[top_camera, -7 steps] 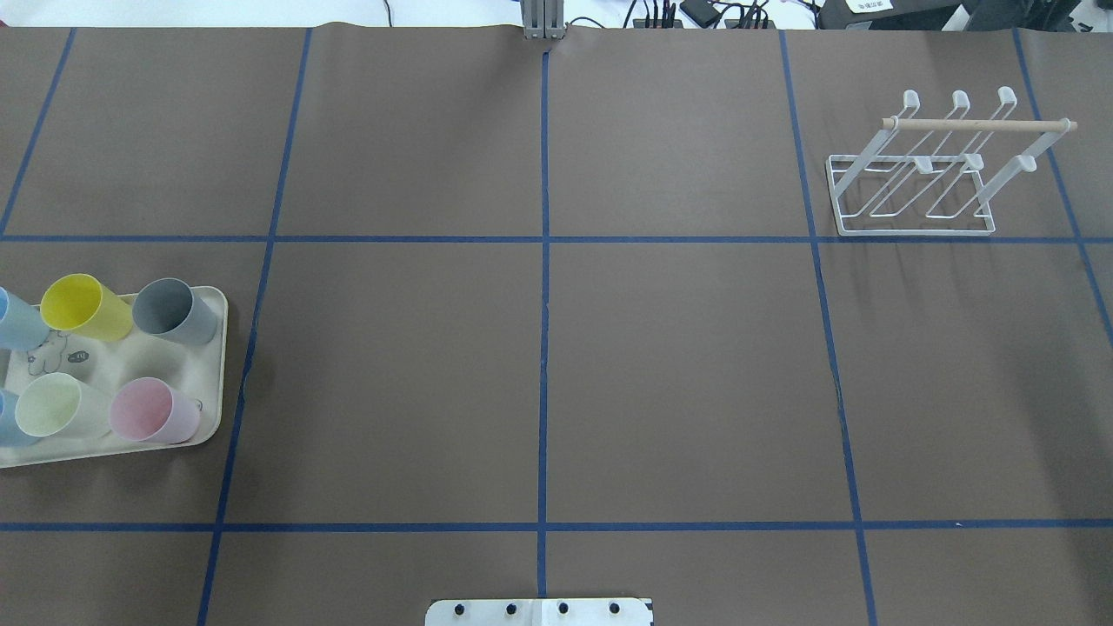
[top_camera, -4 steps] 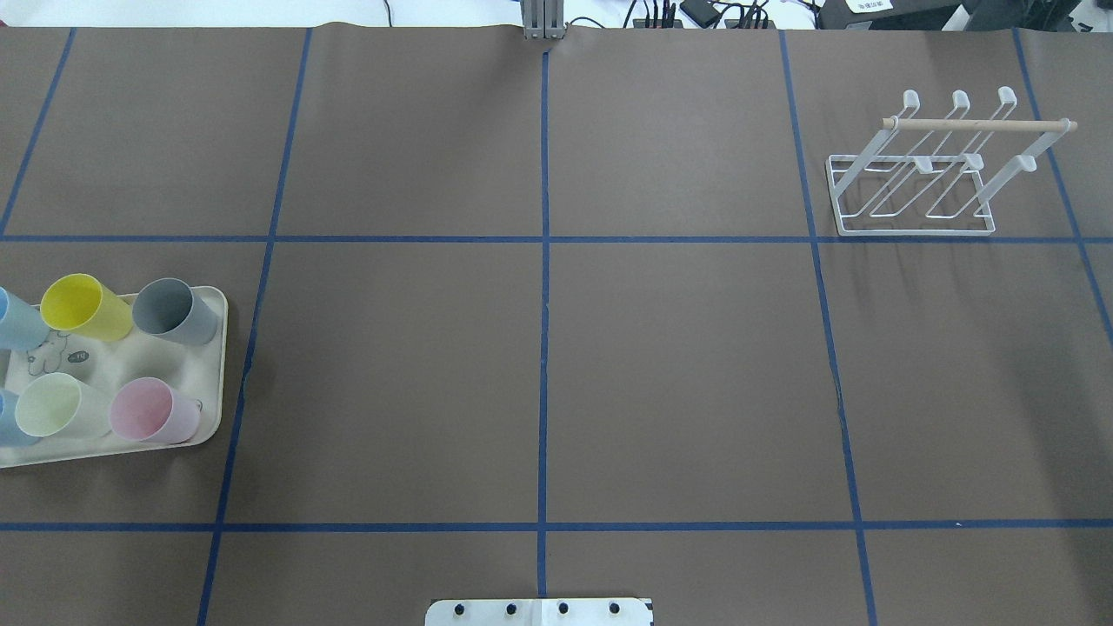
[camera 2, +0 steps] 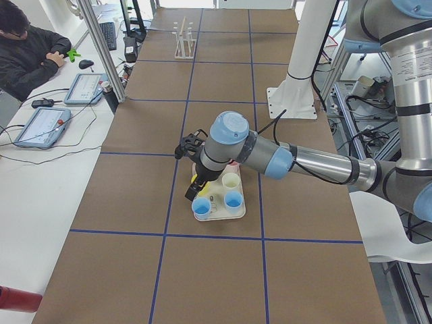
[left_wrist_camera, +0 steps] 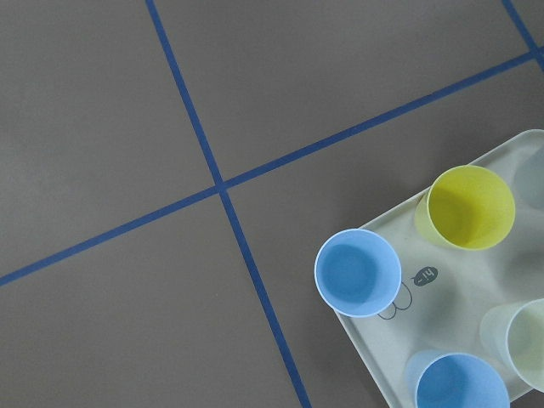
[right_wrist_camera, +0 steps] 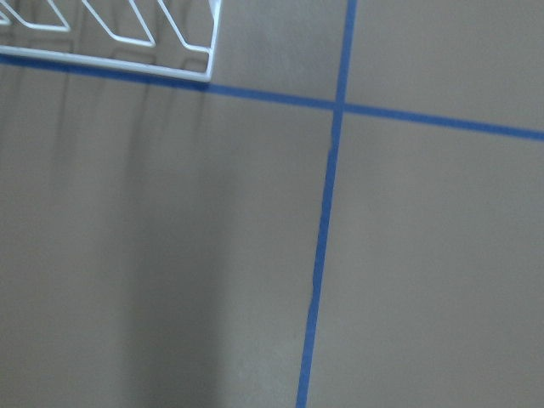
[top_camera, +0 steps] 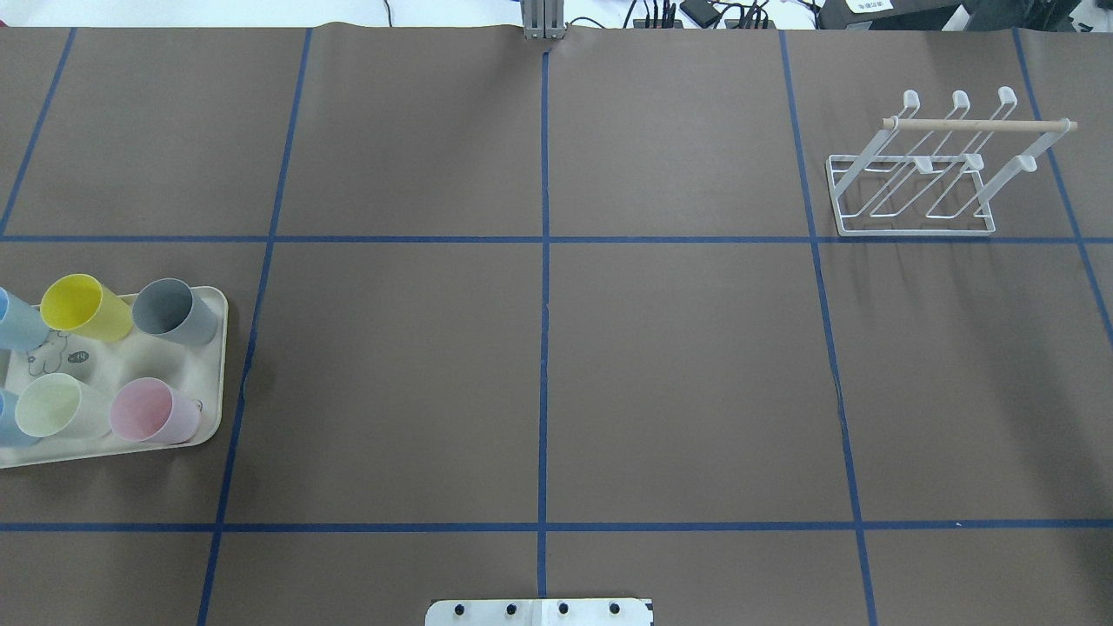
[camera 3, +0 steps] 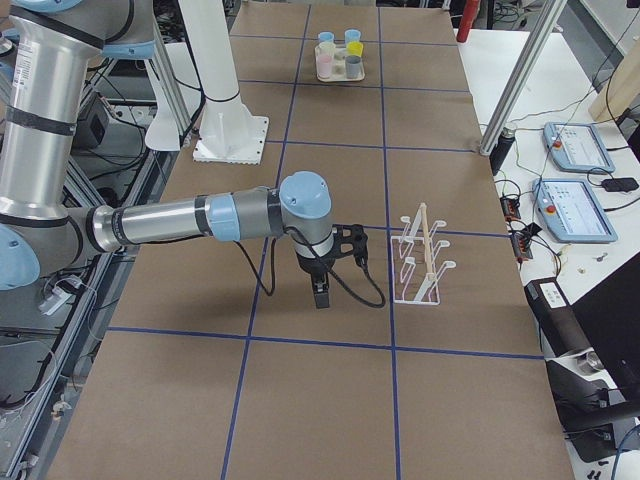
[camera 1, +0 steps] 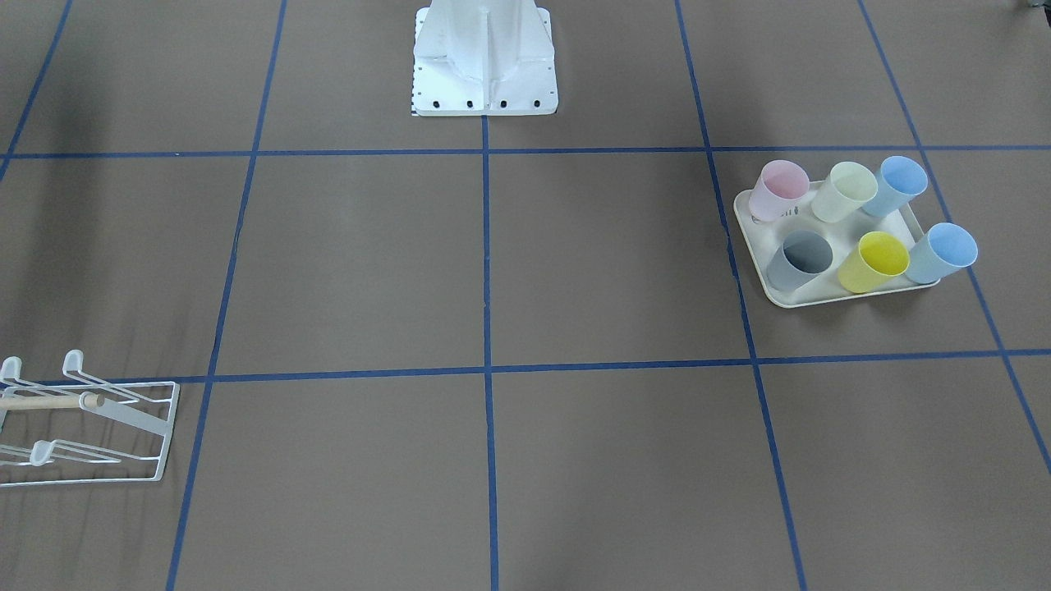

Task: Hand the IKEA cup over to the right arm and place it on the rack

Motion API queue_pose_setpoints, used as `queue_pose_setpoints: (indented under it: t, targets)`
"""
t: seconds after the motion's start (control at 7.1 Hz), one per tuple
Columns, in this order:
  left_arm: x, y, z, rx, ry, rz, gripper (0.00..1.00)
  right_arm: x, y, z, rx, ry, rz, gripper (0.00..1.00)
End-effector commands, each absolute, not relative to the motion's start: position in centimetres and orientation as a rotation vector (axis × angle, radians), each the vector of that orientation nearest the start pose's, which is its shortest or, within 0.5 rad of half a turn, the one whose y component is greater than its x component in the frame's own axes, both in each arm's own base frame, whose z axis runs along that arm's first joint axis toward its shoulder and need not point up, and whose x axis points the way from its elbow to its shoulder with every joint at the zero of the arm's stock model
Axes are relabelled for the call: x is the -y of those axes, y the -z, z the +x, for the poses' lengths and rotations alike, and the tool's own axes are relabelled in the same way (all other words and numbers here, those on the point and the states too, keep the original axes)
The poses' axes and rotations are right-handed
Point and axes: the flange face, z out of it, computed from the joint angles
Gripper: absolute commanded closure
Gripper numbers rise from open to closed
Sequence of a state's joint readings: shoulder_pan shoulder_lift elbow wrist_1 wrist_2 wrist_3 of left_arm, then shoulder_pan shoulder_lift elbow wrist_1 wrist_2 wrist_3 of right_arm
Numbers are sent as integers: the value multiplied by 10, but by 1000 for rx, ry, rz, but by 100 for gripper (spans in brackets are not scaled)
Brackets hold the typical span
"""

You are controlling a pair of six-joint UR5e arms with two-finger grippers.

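Six cups stand mouths up on the cream tray (top_camera: 113, 355), which sits at the 9 o'clock edge of the table (top_camera: 678, 374) in the overhead view. In the far row the yellow cup (top_camera: 85, 306) is at 12 o'clock and the grey cup (top_camera: 174, 310) at 1 o'clock, with a blue cup (top_camera: 16, 320) cut by the frame at 10 o'clock. In the near row the pink cup (top_camera: 154, 410) is at 4 o'clock and the pale green cup (top_camera: 59, 406) at 6 o'clock, with a second blue cup (top_camera: 7, 417) mostly out of frame. No cup is in a gripper.

The left gripper (camera 2: 194, 191) hangs over the tray on the left arm (camera 2: 310, 162), fingers pointing down. It shows only in the left-end view, so spread or pressed together cannot be told. The left wrist camera looks straight down on the tray's corner and its nearest cups.

The rack (top_camera: 924, 163) stands at 2 o'clock on the table, well apart from the tray. Its wooden rod (top_camera: 978, 125) lies across the top and its prongs carry nothing.

The right gripper (camera 3: 320, 297) hangs over bare table at about 8 o'clock of the rack in the right-end view, near it but apart. It is on the right arm (camera 3: 180, 220), with a black cable loop (camera 3: 355, 297) sagging beside it. Its finger spacing cannot be told either.

A white robot base (camera 1: 484, 57) stands at the table's 12 o'clock in the front-facing view. An operator (camera 2: 27, 47) sits at a side bench.
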State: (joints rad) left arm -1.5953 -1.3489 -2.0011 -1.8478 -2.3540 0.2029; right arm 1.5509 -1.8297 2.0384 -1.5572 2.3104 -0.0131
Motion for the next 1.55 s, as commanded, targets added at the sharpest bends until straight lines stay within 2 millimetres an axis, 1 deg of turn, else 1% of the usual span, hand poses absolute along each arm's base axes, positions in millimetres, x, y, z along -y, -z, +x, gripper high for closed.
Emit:
queue_pose_setpoints:
  t: [0.0, 0.14, 0.28, 0.42, 0.56, 0.7, 0.84, 0.99, 1.13, 1.27, 1.41]
  targets:
    - [445, -488, -74, -682, -410, 685, 0, 406, -515, 50, 835, 167, 306, 0]
    - [468, -481, -74, -688, -432, 724, 0, 406, -509, 48, 857, 191, 341, 0]
    - [469, -477, -74, -699, -411, 736, 0, 403, -517, 48, 863, 195, 351, 0]
    - [469, -473, -74, -725, -341, 725, 0, 403, -507, 48, 862, 211, 385, 0]
    - [467, -463, -73, -719, -361, 790, 0, 405, -491, 39, 928, 236, 436, 1]
    - [466, -470, -65, -719, -389, 806, 0, 410, -469, -2, 1027, 369, 472, 1]
    - [470, -484, -49, -733, -405, 771, 0, 405, -448, -22, 1135, 358, 438, 2]
    - [475, -508, -37, -753, -410, 724, 0, 399, -433, -59, 1160, 321, 424, 1]
    - [476, -524, -31, -755, -404, 704, 0, 395, -425, -102, 1129, 322, 467, 1]
    - [470, -538, -23, -769, -394, 680, 0, 400, -404, -144, 1143, 289, 454, 1]
    - [464, -559, -11, -784, -402, 663, 0, 402, -379, -188, 1160, 244, 441, 1]
